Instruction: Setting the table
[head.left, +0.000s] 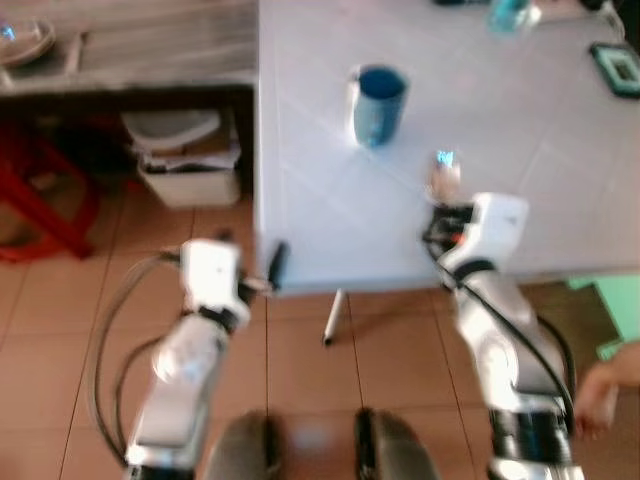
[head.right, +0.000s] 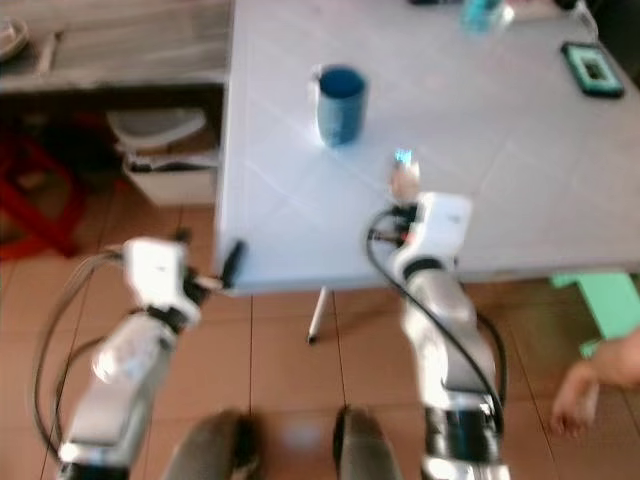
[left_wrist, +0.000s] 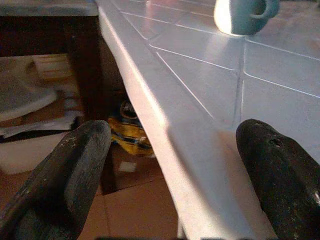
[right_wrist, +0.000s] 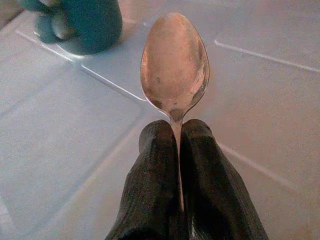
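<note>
no legible text, labels or signs

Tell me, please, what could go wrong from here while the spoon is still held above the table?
The right pincer pinches the spoon only by its thin handle, so it might swivel or slip. The blue mug stands just ahead and could be knocked. The open left pincer straddles the table edge and might catch on it.

A white tiled table (head.left: 330, 200) carries a blue mug (head.left: 379, 104). A dark phone (head.left: 616, 68) lies far beyond the jaws.
</note>
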